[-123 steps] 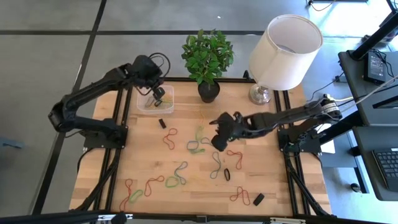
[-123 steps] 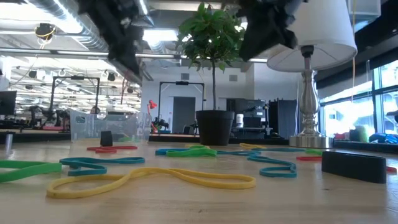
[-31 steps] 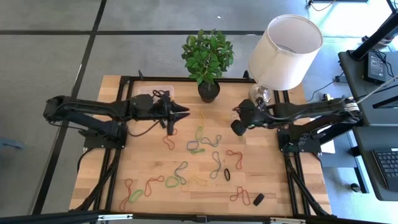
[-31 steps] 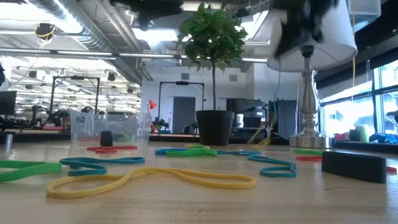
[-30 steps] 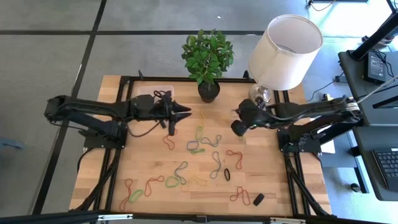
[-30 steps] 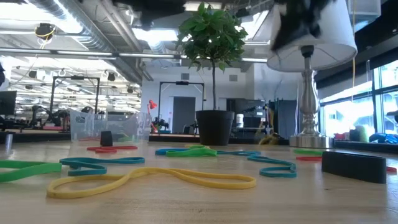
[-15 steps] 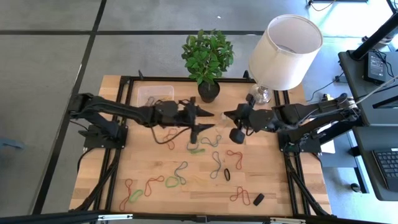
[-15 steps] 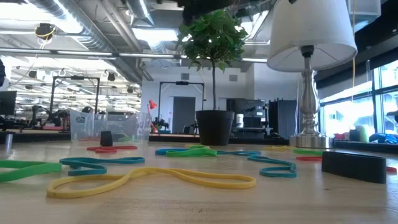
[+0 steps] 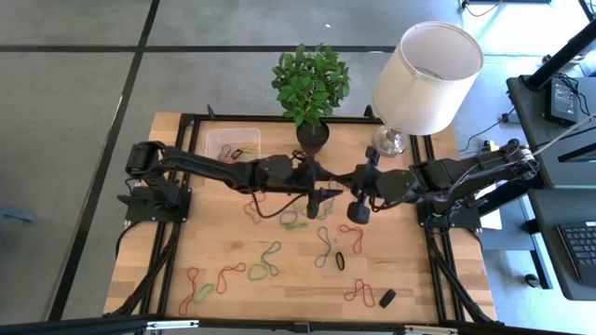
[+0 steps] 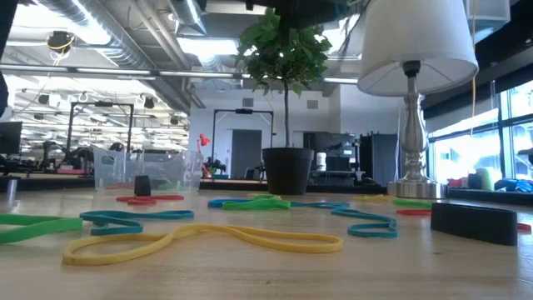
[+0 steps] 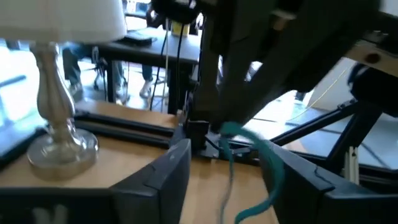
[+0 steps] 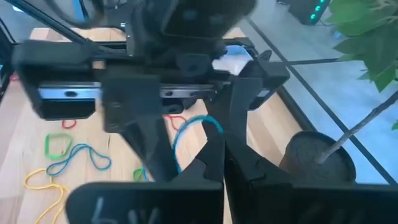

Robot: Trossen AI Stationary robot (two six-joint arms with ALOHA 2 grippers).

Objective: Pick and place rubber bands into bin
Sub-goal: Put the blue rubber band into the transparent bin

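the left gripper [image 9: 321, 196] and the right gripper [image 9: 346, 182] meet over the middle of the table [image 9: 419, 279], in front of the plant pot [image 9: 313, 136]. the left one's fingers stand apart around a blue rubber band [image 11: 258, 158]; the right one is closed on that same band. more rubber bands [image 9: 265, 261] lie scattered on the wood, and the bin [image 9: 233, 144] sits at the far left corner.

Both tools meet nose to nose mid-tabletop [image 9: 209, 312], the left tool [image 9: 321, 195] and right tool [image 9: 354, 193] blocking each other; plant pot [image 9: 313, 136] and lamp [image 9: 424, 70] crowd behind.
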